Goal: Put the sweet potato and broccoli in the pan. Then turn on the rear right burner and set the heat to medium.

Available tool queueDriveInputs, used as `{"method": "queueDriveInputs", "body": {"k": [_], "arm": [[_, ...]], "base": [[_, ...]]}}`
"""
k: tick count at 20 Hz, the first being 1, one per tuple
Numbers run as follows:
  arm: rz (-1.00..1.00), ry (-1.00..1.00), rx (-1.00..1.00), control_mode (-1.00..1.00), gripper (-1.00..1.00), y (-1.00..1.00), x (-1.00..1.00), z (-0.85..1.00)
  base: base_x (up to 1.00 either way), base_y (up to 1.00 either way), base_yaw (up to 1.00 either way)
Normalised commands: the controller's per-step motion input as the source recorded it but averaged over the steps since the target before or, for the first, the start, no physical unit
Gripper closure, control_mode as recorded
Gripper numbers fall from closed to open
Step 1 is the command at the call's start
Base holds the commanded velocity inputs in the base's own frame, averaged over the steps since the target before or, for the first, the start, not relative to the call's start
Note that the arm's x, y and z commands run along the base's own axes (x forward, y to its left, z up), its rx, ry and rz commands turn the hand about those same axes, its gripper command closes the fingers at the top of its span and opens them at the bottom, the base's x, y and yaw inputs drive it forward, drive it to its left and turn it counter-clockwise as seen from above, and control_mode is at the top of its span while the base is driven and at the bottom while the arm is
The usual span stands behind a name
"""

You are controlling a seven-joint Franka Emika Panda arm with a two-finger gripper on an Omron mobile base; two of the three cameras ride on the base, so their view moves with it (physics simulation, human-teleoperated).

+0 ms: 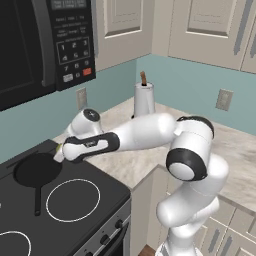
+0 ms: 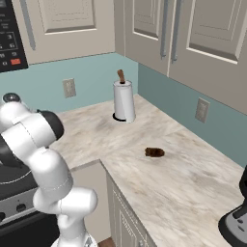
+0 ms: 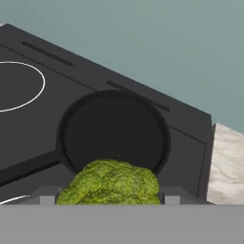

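I see my gripper [image 3: 108,199] clenched on the broccoli [image 3: 110,183], above the pan's [image 3: 114,131] near rim at the cooktop's [image 1: 100,187] rear right corner; the sweet potato [image 2: 154,152] lies mid-counter [image 2: 159,188].

A home kitchen, rendered. Shown by a black glass cooktop [image 1: 75,210] with white-outlined rings and front knobs, a black skillet [image 1: 36,171] standing on it toward the far side. Above, a black microwave [image 1: 45,40] with keypad, mounted on the left. Beige panelled wall cabinets [image 2: 202,34] over a pale blue backsplash [image 2: 96,77] with outlets. A marbled beige worktop [image 2: 183,188] wrapping the corner, base cabinets beneath. A paper towel roll [image 2: 124,101] upright on its holder in the far corner. A dark appliance [image 2: 236,217] at the near right.
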Motion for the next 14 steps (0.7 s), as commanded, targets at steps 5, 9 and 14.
{"method": "queueDriveInputs", "body": {"k": [5,9,14], "arm": [[0.0,0.01,-0.07,-1.0,1.0,0.31,0.05,-0.07],[0.0,0.0,-0.06,-1.0,1.0,0.37,0.04,-0.01],[0.0,0.0,-0.06,-1.0,1.0,0.37,0.05,-0.07]], "base": [[0.0,0.0,0.0],[0.0,0.0,0.0],[0.0,0.0,0.0]]}}
